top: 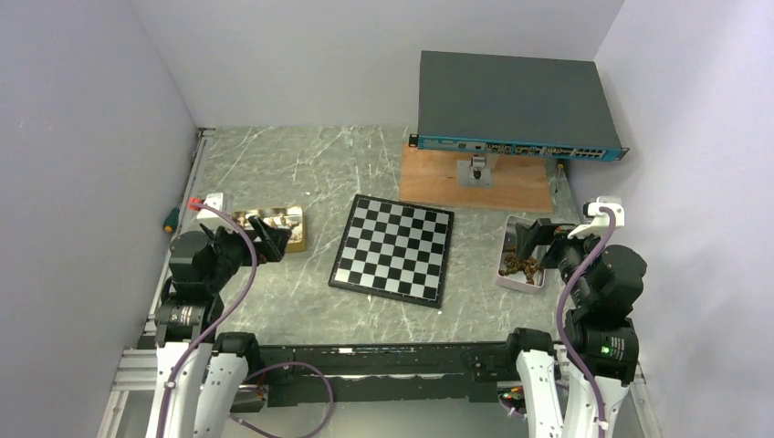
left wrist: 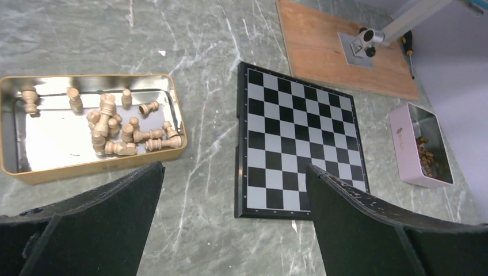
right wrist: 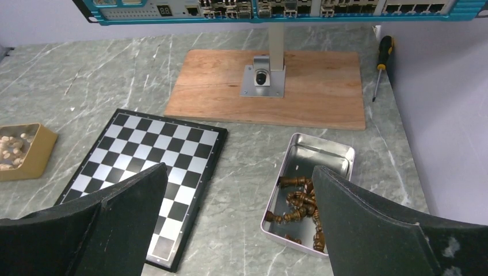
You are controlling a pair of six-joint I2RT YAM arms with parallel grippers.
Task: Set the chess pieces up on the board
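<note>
Top view, clock directions taken from the board (top: 392, 249). It lies flat at table (top: 274, 164) centre, turned slightly clockwise: black and silvery checks, thin dark border, on grey-green marble-patterned stone.

Surroundings:
- 9 o'clock: gold tin (left wrist: 52, 138), shallow, rectangular, mirror-bright inside. It holds the light chess pieces (left wrist: 115, 129), turned tan wood, most lying in a heap at its right end and a few apart at the left.
- 3 o'clock: silver tin (right wrist: 322, 144) with a pale pink outer wall. It holds the dark chess pieces (right wrist: 302, 201), piled at its near end; I cannot count them.
- 12 to 1 o'clock: plain brown plank (right wrist: 311, 86) carrying a metal bracket (right wrist: 263, 77) and post. A teal-fronted network switch (right wrist: 276, 8) sits above it, overhanging the plank's far edge.
- A yellow-and-black screwdriver (right wrist: 382, 49) lies just beside the plank's right edge.

All chessmen in view are in the two tins.

Arms: both reach in from the front edge. The left gripper (left wrist: 234, 172) points toward 1 o'clock and, seen from above, covers the gold tin's near left and middle part. The right gripper (right wrist: 240, 171) points toward 11 o'clock over the silver tin's far half. Both have matte black, wedge-shaped fingers spread wide with nothing between them. Both are well clear of the table.
</note>
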